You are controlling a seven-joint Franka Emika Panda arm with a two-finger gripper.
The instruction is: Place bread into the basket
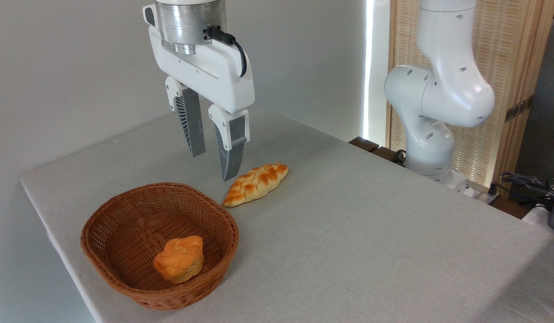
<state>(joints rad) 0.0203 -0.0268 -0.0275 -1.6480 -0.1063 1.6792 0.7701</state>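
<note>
The bread [179, 259], a small bright orange knotted bun, lies inside the round reddish-brown wicker basket [120, 211], toward its front right. My gripper [212, 167] hangs in the air above and behind the basket's far right rim. It is open, with nothing between its two grey fingers [192, 128]. The gripper is well clear of the bun and touches nothing.
A longer golden braided loaf [256, 183] lies on the grey tablecloth [348, 233] just right of the basket, below the gripper's right finger. The arm's white base [431, 134] stands at the table's far right edge. The table's left edge runs close to the basket.
</note>
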